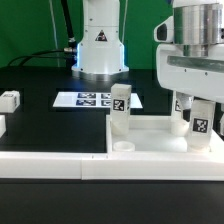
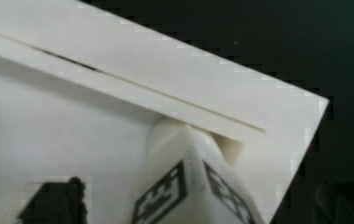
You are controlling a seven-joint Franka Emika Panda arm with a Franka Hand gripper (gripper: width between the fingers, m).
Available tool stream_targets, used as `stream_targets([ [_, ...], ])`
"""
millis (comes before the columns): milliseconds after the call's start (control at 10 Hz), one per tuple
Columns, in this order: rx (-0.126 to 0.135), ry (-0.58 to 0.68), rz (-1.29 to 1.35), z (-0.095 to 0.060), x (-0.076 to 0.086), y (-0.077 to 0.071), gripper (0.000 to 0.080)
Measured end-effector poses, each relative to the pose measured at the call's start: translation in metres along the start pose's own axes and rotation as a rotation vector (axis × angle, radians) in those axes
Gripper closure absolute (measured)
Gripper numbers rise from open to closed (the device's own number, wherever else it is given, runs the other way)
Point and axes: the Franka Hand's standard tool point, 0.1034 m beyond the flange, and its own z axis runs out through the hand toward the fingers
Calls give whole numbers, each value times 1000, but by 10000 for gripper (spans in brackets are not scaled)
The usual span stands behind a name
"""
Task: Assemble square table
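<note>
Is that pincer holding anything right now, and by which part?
Nothing is held: the pincer stands open around the upright leg, fingers clear of its sides.

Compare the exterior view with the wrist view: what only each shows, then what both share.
Exterior view only: the robot's base, the marker board, a loose leg, and a second leg standing at a corner of the tabletop. Wrist view only: the tabletop's grooved rim close up. Both: the tabletop and the tagged leg under the open gripper.

Your exterior view sits low by the tabletop (image 1: 60, 125), facing the arm's base (image 1: 100, 50); your wrist view (very close) shares only the slab (image 2: 85, 140) corner and leg (image 2: 200, 178).
</note>
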Motion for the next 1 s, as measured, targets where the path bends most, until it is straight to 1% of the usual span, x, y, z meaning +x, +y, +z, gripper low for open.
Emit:
stream_targets([
  [100, 0, 1, -146, 0, 0, 0, 151],
  [200, 6, 13, -404, -2, 1, -4, 151],
  [300, -2, 22, -672, -2, 1, -6, 151],
  [400, -3, 22, -735, -2, 2, -5, 151],
  [500, -3, 22, -725, -2, 2, -5, 151],
  [600, -3, 22, -695, -2, 2, -5, 275],
  [700, -3, 22, -691, -1, 2, -5, 275],
  [800, -10, 20, -630, 0, 5, -2, 461],
  [900, -13, 22, -503, 1, 7, 0, 518],
  [1000, -15, 22, -477, 1, 8, 1, 518],
])
